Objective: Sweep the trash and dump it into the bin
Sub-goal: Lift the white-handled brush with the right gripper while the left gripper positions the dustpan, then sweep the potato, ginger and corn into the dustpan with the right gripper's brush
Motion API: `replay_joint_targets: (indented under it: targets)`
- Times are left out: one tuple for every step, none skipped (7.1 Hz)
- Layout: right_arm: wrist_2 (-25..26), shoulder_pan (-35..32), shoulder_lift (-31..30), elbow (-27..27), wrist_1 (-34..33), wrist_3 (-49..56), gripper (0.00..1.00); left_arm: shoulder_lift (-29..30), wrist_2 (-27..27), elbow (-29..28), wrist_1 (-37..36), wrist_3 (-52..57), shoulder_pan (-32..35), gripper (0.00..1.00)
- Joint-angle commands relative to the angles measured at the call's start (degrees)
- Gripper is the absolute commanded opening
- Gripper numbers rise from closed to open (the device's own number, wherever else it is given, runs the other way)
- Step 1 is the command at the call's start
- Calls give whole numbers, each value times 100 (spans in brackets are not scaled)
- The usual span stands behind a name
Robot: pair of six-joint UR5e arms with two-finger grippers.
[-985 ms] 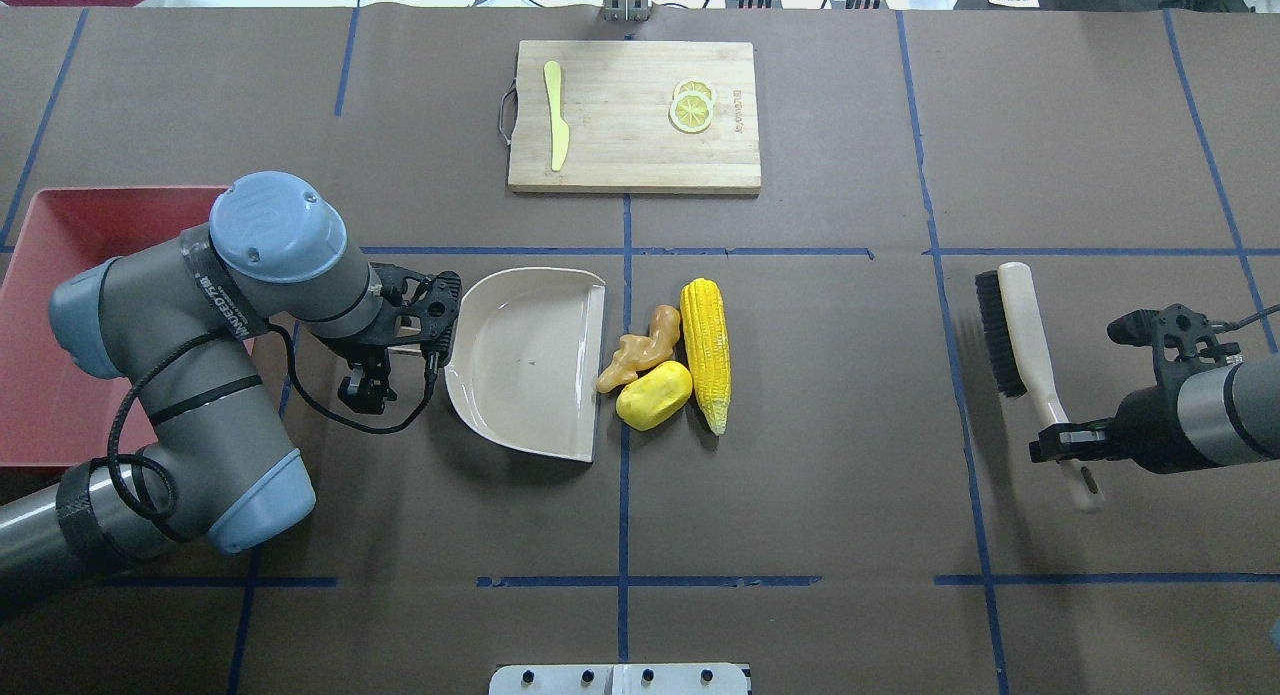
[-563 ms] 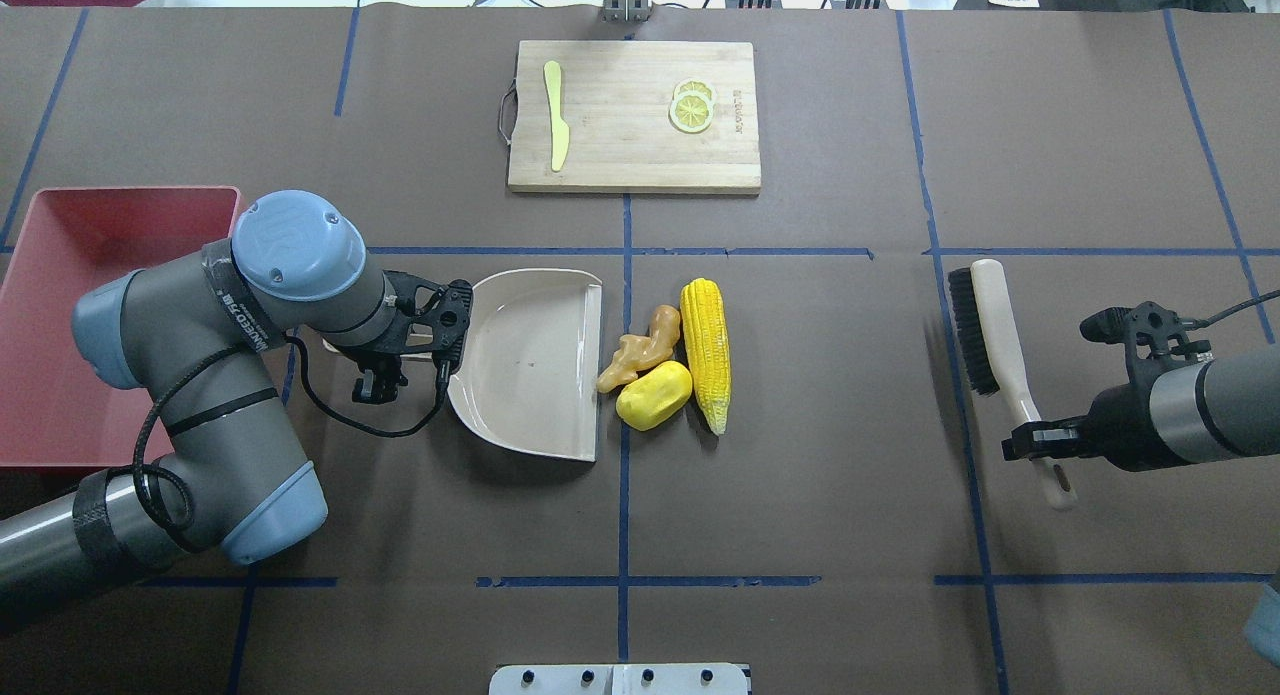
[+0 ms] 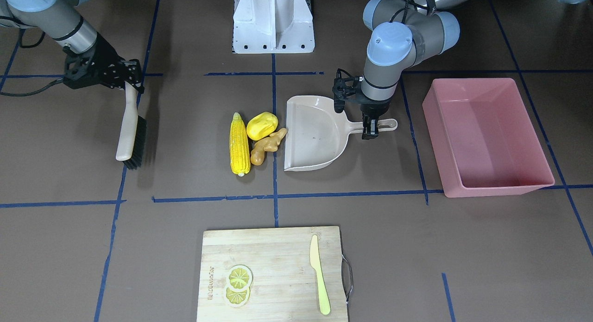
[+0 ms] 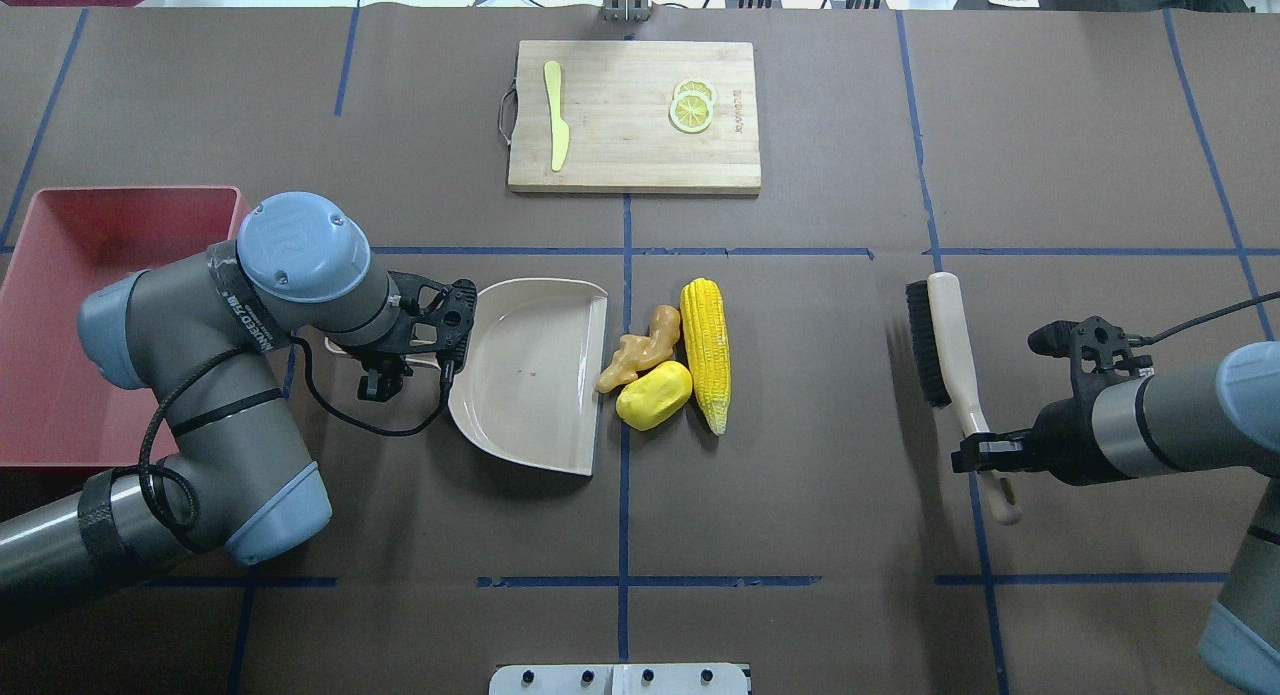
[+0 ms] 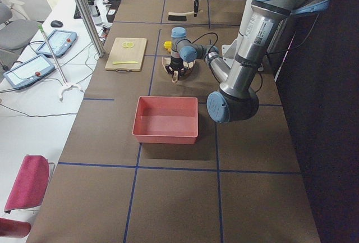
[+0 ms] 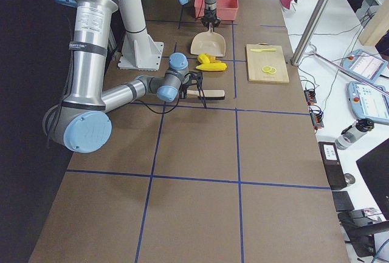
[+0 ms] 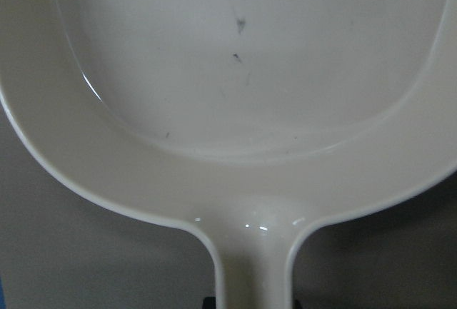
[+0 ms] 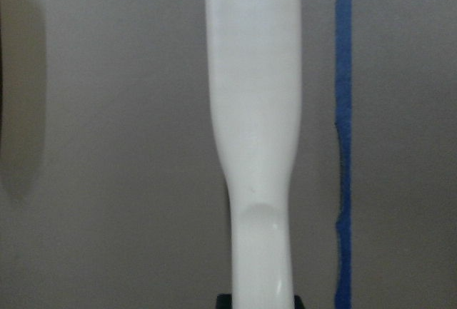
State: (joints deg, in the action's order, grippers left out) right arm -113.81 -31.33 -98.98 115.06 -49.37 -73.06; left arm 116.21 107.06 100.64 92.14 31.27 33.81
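A pink bin [image 3: 486,141] sits empty at the surface's left end. Left fingers [image 3: 368,132] hold a beige dustpan [image 4: 530,370] by its handle; right fingers [image 4: 975,447] clamp a brush [image 4: 950,345] handle. Corn [image 4: 705,353], yellow lump [image 4: 654,395] and ginger root [image 4: 640,347] lie at the pan's lip: probably light, hard and prone to roll, better pushed than gripped. The cutting board's [image 4: 620,145] tiny print is unreadable.

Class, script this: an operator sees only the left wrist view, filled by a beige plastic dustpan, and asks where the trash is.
Observer: A yellow corn cob, a rounded yellow lumpy piece and a tan-orange ginger root lie at the dustpan's open edge.
Operator: The brush?
Observer: The right pincer holds a beige black-bristled brush by its handle, apart from the corn.
Operator: The bin?
Observer: A large pink plastic tub, empty, beyond the dustpan's handle.
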Motion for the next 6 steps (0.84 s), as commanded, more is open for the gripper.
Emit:
replay_joint_targets:
  targets:
    - [175, 275, 237, -1, -2, -400, 0, 120, -18, -70, -12, -15, -6, 25]
    - [175, 354, 517, -10, -298, -585, 0, 156, -123, -97, -12, -24, -6, 25]
    - [166, 373, 1059, -10, -1006, -613, 0, 173, -132, -141, -12, -33, -6, 25]
    - [158, 434, 1465, -71, -1570, -613, 0, 278, -228, -211, -38, -33, -6, 25]
    - [123, 521, 1686, -141, -1758, -613, 0, 331, -412, -229, -56, -68, -6, 25]
    - [114, 627, 1906, -238, -1952, -613, 0, 367, -466, -272, -65, -286, -15, 26]
